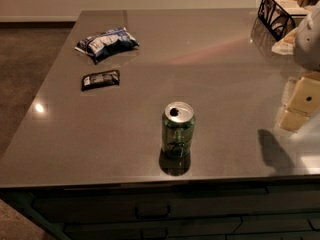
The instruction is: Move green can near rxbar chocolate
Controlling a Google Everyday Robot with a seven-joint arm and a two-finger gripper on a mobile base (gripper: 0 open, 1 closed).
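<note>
Blue-and-white snack bag (pixel 106 42) on grey countertop (pixel 210 64), black wire basket (pixel 267 15) far right

The gripper (pixel 300 106) — over the right side of the surface (pixel 210 59) — is being cropped by the right edge. The black wire rack (pixel 272 14) is being clipped at the top-right corner; print on the rxbar chocolate (pixel 100 79) is being left unreadable.

The glossy grey worktop (pixel 215 59) carries the upright green can (pixel 178 129), left of the hand (pixel 298 103) at its right edge. The rxbar chocolate (pixel 100 79) lies flat farther left, with a blue-and-white snack bag (pixel 106 42) beyond it.
</note>
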